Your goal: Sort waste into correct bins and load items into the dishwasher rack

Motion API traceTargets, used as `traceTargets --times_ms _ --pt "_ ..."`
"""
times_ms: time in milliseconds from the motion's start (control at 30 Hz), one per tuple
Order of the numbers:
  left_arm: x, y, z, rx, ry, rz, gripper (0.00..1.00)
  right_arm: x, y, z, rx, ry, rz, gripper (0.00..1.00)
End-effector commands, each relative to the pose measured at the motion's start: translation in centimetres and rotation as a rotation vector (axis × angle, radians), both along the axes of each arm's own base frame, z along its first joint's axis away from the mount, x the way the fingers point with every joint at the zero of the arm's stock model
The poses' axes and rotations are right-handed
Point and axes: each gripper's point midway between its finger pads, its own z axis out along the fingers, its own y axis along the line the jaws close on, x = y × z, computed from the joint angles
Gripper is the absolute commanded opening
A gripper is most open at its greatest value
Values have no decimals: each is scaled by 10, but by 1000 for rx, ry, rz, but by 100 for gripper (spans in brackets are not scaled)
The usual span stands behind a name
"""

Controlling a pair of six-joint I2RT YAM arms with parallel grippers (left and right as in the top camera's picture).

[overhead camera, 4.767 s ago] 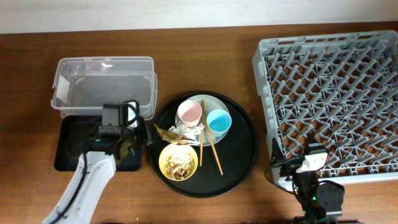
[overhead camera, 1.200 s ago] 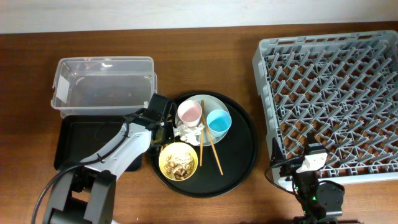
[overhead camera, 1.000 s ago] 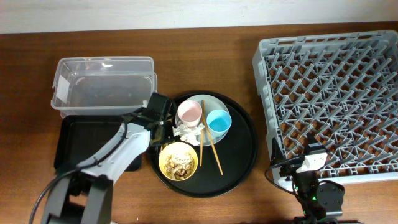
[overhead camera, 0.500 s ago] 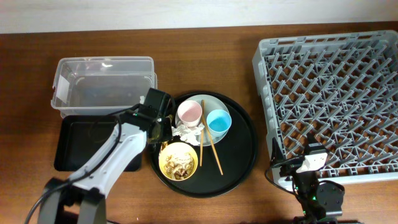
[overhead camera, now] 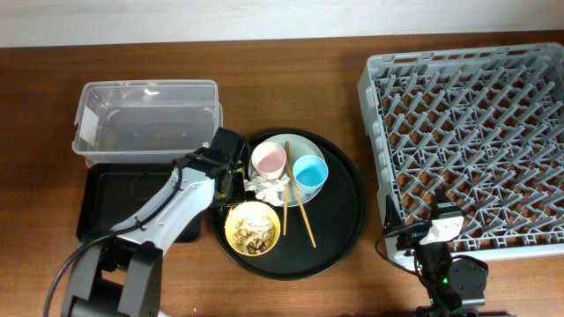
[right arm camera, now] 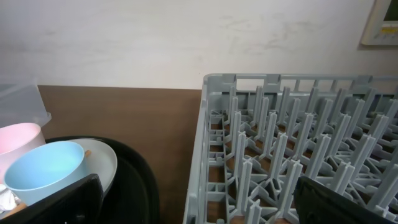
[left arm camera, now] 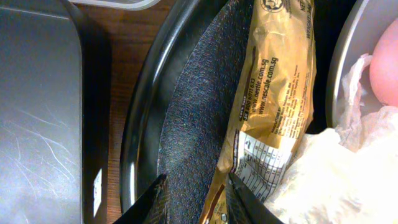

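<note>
My left gripper (left arm camera: 198,196) is open just inside the left rim of the round black tray (overhead camera: 339,220). Its fingers straddle the lower edge of the brown-gold wrapper (left arm camera: 273,106), which lies flat on the tray. The crumpled white napkin (left arm camera: 329,180) lies just right of it. On the pale plate (overhead camera: 295,143) stand the pink cup (overhead camera: 268,159) and the blue cup (overhead camera: 309,172). The chopsticks (overhead camera: 300,207) lie across the plate's edge. A yellow bowl (overhead camera: 253,228) holds food scraps. My right gripper (right arm camera: 205,205) is open and holds nothing at the front left corner of the grey dishwasher rack (overhead camera: 476,141).
A clear plastic box (overhead camera: 145,119) stands at the back left. The shallow black rectangular tray (overhead camera: 110,207) lies in front of it, close to the round tray's left rim. The rack fills the right side of the table.
My left gripper stays at the round tray's left rim with only a slight shift, and its jaws have narrowed over the wrapper. The right arm has not moved.
</note>
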Motion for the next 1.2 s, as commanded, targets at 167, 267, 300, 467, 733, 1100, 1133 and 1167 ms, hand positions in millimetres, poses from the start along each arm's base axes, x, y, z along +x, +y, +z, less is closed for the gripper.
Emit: traceTargets --times_ms 167,267,300,467,733,1100,1133,1167 --pt "6 -12 19 -57 -44 -21 30 0 0 -2 2 2 1 99" --pt "9 -13 28 -68 -70 -21 30 0 0 -2 2 2 1 99" --pt "10 -13 31 -71 -78 -21 30 0 0 -2 2 2 1 99" --pt "6 -21 33 -114 -68 -32 30 0 1 -2 2 2 2 99" --pt "2 -18 22 -107 -58 -31 30 0 0 -2 2 2 1 99" --pt "-1 -9 10 -60 -69 -22 30 0 0 -2 2 2 1 99" --pt "-2 -9 10 -60 -68 -22 30 0 0 -2 2 2 1 99" --pt "-2 -9 10 -61 -66 -25 30 0 0 -2 2 2 1 99"
